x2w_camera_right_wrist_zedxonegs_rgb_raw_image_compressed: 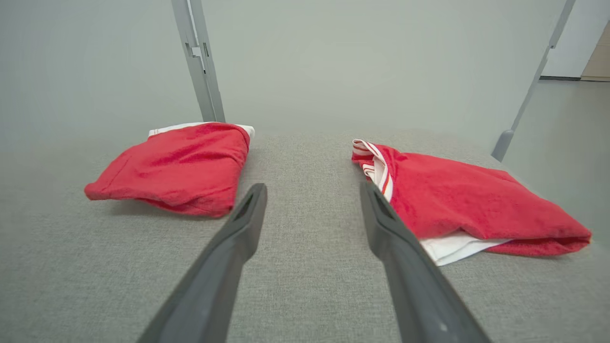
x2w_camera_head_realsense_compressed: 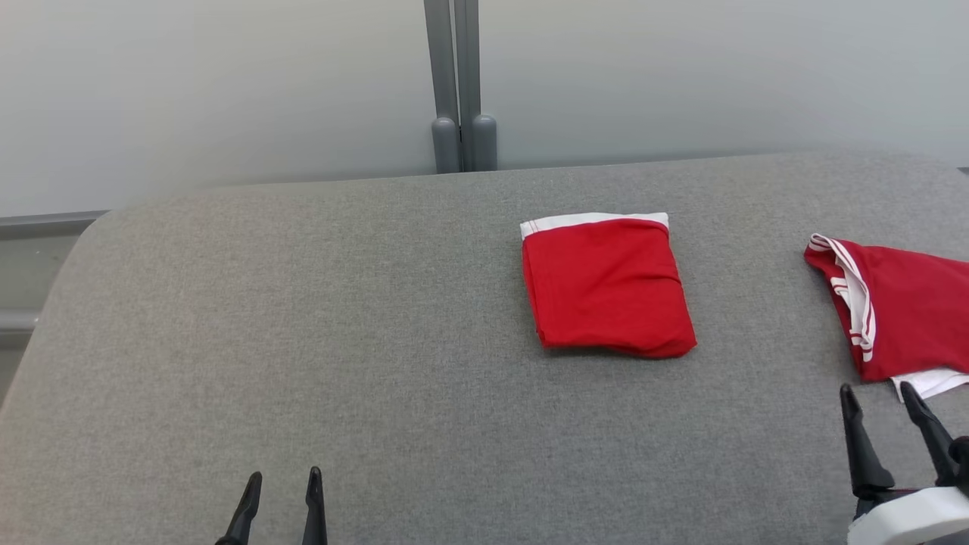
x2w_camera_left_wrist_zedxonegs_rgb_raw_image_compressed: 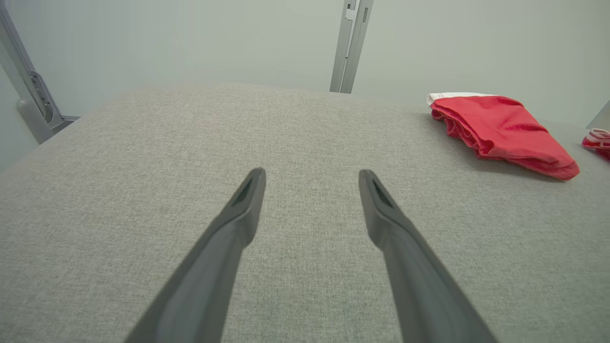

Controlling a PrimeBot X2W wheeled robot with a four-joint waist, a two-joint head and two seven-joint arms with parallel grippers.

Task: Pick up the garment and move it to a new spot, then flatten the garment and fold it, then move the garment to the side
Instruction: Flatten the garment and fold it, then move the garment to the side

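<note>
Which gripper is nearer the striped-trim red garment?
Right. The right gripper sits just before the near edge of the striped-trim red garment; the left gripper is far off to its left.

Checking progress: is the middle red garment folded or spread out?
Folded: the middle garment is a compact rectangle, with stacked layers showing along its edge in the left wrist view.

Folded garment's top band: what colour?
White band along the red folded garment; clearest in the head view.
</note>
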